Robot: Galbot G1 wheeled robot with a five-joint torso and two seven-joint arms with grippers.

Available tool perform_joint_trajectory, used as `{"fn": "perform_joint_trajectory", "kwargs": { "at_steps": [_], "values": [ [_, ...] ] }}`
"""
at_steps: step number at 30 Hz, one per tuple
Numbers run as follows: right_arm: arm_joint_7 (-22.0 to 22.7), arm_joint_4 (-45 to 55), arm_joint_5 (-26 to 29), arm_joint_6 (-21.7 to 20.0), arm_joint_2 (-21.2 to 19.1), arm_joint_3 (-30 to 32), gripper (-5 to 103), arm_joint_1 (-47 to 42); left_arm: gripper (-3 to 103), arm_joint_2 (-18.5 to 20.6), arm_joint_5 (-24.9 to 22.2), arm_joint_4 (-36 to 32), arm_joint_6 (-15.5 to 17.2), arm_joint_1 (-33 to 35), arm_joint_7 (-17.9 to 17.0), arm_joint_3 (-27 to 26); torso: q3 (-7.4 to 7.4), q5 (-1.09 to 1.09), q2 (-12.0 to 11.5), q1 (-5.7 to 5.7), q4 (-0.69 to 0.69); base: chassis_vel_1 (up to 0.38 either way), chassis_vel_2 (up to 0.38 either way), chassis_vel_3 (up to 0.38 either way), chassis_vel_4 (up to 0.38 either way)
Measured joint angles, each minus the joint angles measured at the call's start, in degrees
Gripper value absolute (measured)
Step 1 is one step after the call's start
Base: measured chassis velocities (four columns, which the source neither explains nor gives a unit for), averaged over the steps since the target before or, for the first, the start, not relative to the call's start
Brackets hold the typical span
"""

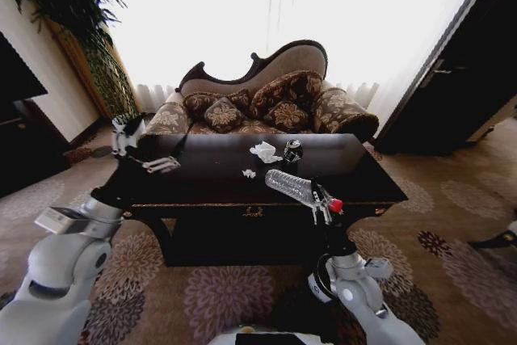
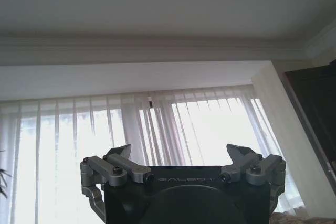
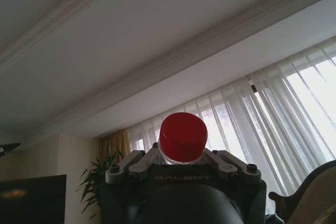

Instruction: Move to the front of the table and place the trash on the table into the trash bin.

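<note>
We see glossy dark wood table, clear crinkled plastic bottle, smooth red cap, crumpled paper tissue, matt metal fingers.

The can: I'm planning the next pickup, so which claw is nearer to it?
Right. The right claw, shut on the bottle, sits just in front of the can. The left claw, open, is over the table's far left end.

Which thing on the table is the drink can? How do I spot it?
Find the long dark table in front of the patterned sofa. Near its far edge, in the middle, the drink can stands upright, right of the white crumpled tissue. It is the one dark, shiny piece; the others are white or clear.
</note>
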Motion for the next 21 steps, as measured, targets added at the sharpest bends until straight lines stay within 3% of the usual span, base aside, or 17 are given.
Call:
{"fn": "perform_joint_trajectory", "kwargs": {
  "at_steps": [3,5,8,16,21],
  "values": [
    [1.18,0.01,-3.7,0.23,-0.33,3.07,18,-0.86,100,-0.52,-2.01,1.37,2.1,-0.57,-1.97,-1.76,0.0,-0.01,0.0,0.0,0.0,0.0,0.0,0.0,0.0],
    [2.39,-0.24,-8.75,0.87,-0.88,8.61,18,-3.05,100,-1.41,-4.02,3.68,4.18,-1.23,-4.23,-4.34,0.0,-0.02,0.0,0.0,0.0,0.0,0.0,0.0,0.0],
    [3.55,-0.26,-11.6,1.23,-1.34,14.17,18,-5.61,100,-1.96,-4.89,5.36,4.72,-1.31,-5.02,-6.08,0.0,-0.01,0.0,0.01,-0.01,0.0,0.0,0.0,0.0],
    [4.95,-0.36,-12.44,1.43,-2.26,23.28,18,-7.64,100,-2.2,-4.24,6.46,4.82,-0.76,-5.05,-7.22,0.0,-0.01,0.0,0.0,0.0,0.0,0.0,0.0,0.0],
    [2.74,-1.68,-12.61,1.4,-2.31,27.52,18,-8.69,100,-2.33,-2.17,8.51,4.61,-0.67,-4.87,-7.51,0.0,-0.01,-0.01,0.01,0.0,0.0,0.0,0.0,0.0]
  ]
}}
